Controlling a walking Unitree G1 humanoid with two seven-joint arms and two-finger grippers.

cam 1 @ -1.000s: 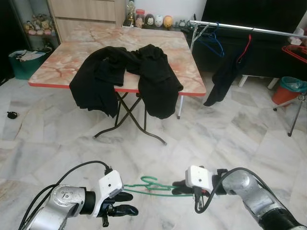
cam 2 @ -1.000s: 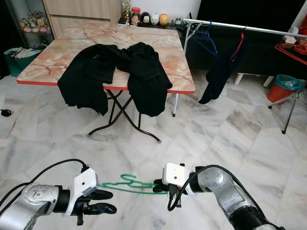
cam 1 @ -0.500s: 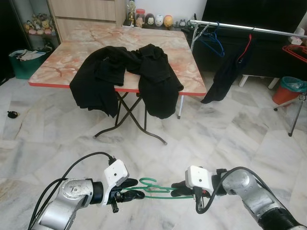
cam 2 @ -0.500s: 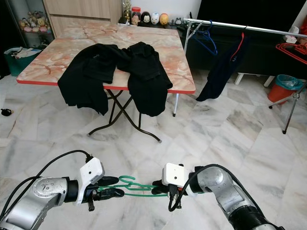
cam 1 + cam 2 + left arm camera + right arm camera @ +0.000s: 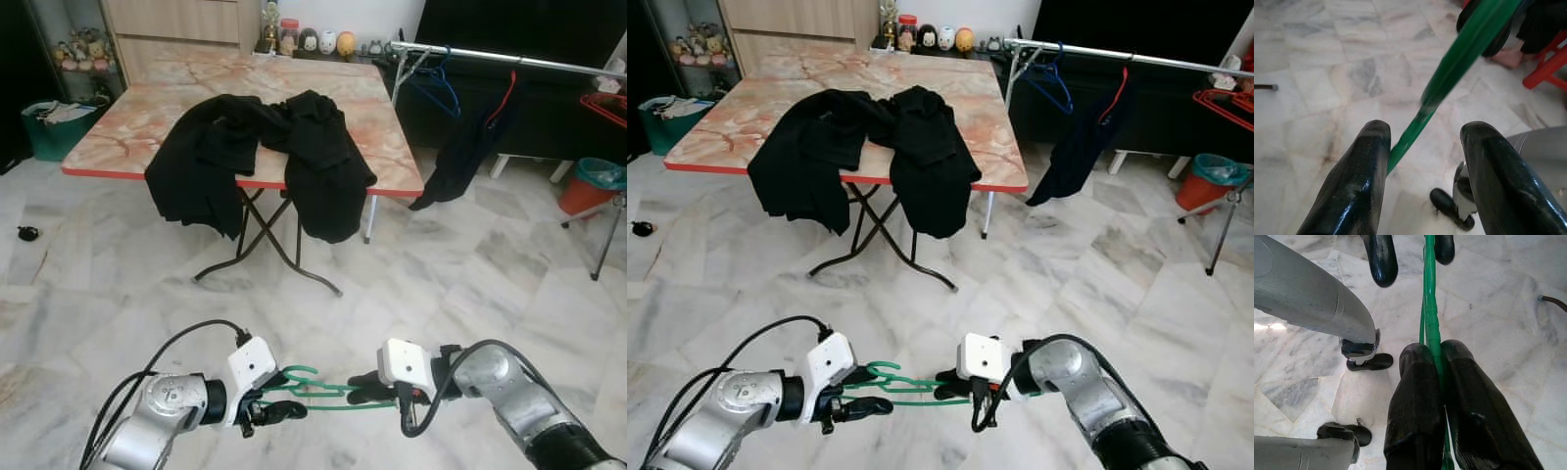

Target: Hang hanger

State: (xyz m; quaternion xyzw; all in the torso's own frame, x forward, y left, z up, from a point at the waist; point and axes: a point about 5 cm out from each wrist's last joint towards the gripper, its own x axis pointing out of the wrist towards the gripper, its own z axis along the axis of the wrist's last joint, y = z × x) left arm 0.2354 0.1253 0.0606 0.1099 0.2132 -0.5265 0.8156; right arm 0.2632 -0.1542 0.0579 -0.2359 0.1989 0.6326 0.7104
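A green wire hanger is held level, high over the marble floor in front of me. My right gripper is shut on one end of it; the right wrist view has the green wire pinched between both black fingers. My left gripper is at the hanger's hook end and is open. In the left wrist view the green wire passes between its two spread fingers, close to one finger. The clothes rail stands far off at the back right.
A folding table with black clothes draped over it stands ahead. On the rail hang a blue hanger and a dark garment. An orange bin stands at the right, a green bin at the left.
My left gripper has moved inward to the hanger's hook end, and its fingers now straddle the wire. The right gripper keeps its hold and has hardly moved.
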